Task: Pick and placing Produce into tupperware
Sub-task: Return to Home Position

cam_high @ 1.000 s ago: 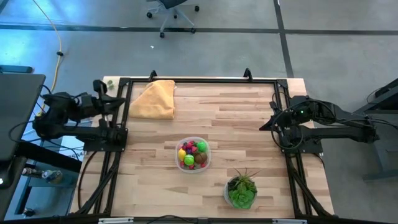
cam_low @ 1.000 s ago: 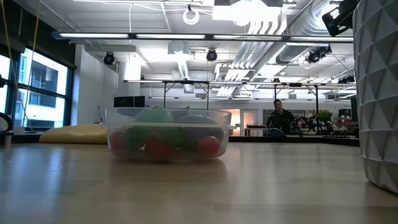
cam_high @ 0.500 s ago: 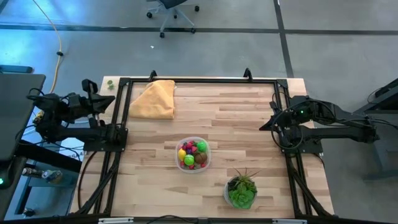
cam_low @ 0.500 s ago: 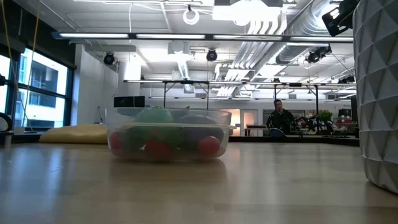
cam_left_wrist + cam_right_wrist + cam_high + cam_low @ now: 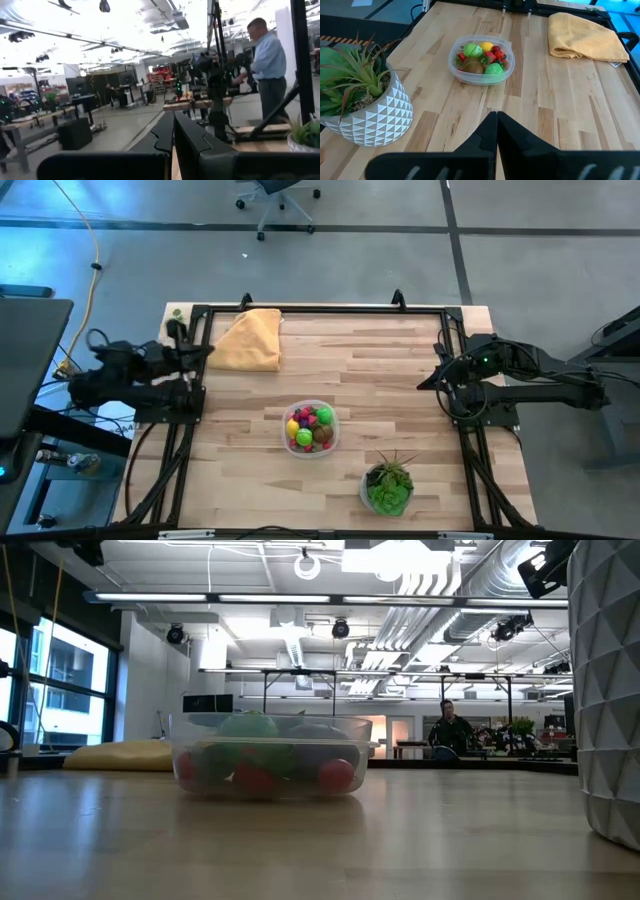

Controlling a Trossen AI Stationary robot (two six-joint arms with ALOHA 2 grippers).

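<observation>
Overhead, showed the tupperware (image 5: 311, 428) standing near mid-bench (image 5: 390, 360), holding the produce (image 5: 309, 425) in red, green, yellow and brown. Placed a potted plant (image 5: 388, 486) near it toward the front right, apart, and a folded yellow cloth (image 5: 250, 340) at the far left corner. Found the left pincer (image 5: 203, 350) at the left edge near the cloth, and the right pincer (image 5: 425, 383) at the right edge, both well apart from the tupperware.

At bench level, caught the tupperware upright, red and green pieces behind its clear wall, beside the plant's white faceted pot, with a distant person (image 5: 449, 730) in the room beyond.

From the left wrist, revealed fingers (image 5: 192, 145) pressed together, aimed into the room toward a person in a light shirt (image 5: 267, 60).

From the right wrist, gave fingers (image 5: 520, 145) likewise pressed together, pinching nothing, pointed toward the tupperware.
</observation>
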